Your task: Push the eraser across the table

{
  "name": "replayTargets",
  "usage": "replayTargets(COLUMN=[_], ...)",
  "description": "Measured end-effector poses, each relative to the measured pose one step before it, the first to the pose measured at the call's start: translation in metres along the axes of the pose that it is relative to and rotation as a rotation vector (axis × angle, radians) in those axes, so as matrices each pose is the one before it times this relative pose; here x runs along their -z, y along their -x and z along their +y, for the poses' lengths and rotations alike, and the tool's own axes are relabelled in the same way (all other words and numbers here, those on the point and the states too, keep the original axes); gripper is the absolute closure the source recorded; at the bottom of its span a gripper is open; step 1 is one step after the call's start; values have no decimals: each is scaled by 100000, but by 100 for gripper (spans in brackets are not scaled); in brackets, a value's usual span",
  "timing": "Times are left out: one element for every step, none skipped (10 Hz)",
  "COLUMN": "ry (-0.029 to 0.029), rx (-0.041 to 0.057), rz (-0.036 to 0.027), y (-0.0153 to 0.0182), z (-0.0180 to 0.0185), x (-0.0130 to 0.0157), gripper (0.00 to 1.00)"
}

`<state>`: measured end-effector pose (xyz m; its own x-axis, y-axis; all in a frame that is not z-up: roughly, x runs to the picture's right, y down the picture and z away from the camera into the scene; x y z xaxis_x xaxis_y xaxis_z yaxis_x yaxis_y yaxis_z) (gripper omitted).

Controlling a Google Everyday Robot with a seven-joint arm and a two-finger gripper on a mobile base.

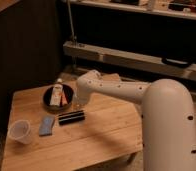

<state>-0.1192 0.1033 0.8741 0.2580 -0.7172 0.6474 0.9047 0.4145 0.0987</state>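
Four items on one wooden counter [103, 132]. Eraser [71, 117]: black, lying crosswise near the middle, just right of the blue pad [47, 125] and in front of the bowl [47, 104]. Bowl holds a white bottle [56, 93]. Clear cup [19, 131] at the left front corner. Gripper [79, 103]: low, just behind the eraser and beside the bowl, jaws pressed together; contact with the eraser cannot be told.

The eraser [71, 117] is a small black oblong block with thin pale stripes. It lies flat on the light plank table [103, 131], left of centre, its long axis running left to right. My gripper [79, 103] is positioned just behind it.
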Motion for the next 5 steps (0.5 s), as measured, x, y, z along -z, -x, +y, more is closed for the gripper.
replayTargets(ry=[366,367,361,80,-208], rx=[-952,-684,529,1577,1787], rz=[137,-51,-325,-511,-621], y=[-551,-440,-302,-34,22], z=[156,75,-121,-314,-357], x=[-345,-296,-300,-293,-354], gripper=[100,100,100,100,100])
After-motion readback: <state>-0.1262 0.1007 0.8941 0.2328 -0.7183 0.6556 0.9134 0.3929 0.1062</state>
